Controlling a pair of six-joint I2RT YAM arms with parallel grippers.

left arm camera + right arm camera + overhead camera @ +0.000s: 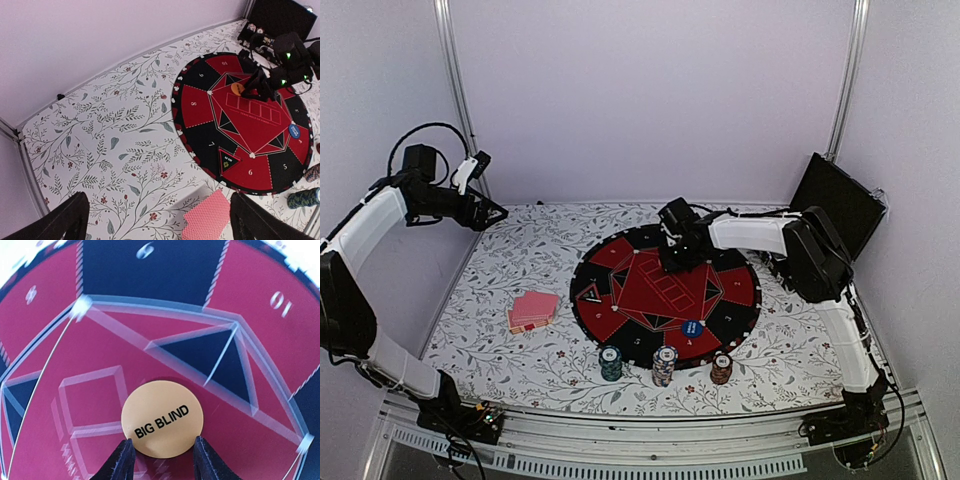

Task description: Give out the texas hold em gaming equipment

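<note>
An orange disc [163, 418] printed BIG BLIND lies on the red centre of the round mat [730, 285]. My right gripper [162, 442] is down over it, and both fingertips press against the disc's lower edges. From the left wrist view the same orange disc [238, 89] shows just beside the right gripper [257, 85]. A blue disc [692, 327] rests near the mat's front rim. Three chip stacks stand in front of the mat: green [611, 362], mixed [665, 365] and red [722, 368]. Pink-backed cards [533, 311] lie left of the mat. My left gripper [495, 215] hovers high at the far left, open and holding nothing.
A black hinged case [835, 200] stands open at the back right, behind the right arm. The flower-patterned cloth [520, 260] covers the table. Metal frame posts [455, 80] rise at both back corners.
</note>
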